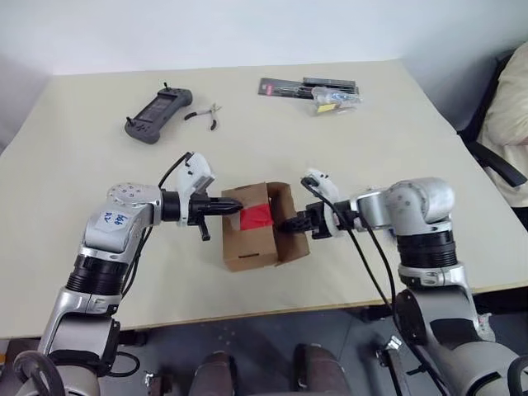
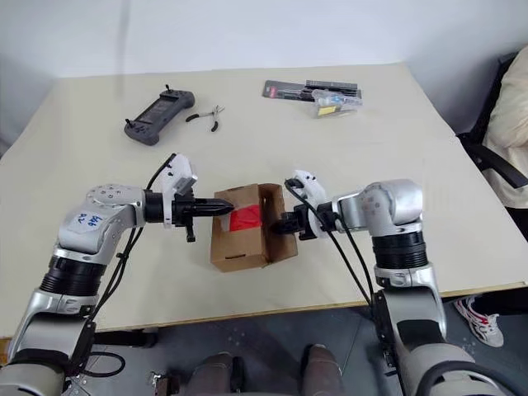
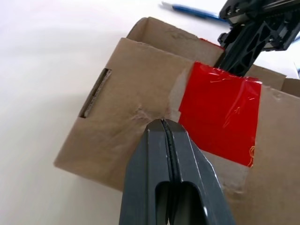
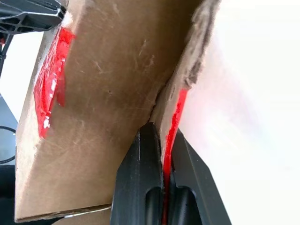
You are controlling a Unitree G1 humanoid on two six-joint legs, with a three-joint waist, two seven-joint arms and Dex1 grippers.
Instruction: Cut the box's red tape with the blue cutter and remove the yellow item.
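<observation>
While the left hand [image 1: 233, 207] presses the box [image 1: 252, 239], the right hand [image 4: 164, 140] pinches its flap.

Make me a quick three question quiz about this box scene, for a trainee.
1. True or false: the left gripper is shut at the box.
2. What is the right gripper clamped on? A) a flap of the box B) the pliers C) the black controller
3. Fill in: the tape on the box is ____.

Key: 1 true; 2 A; 3 red.
</observation>
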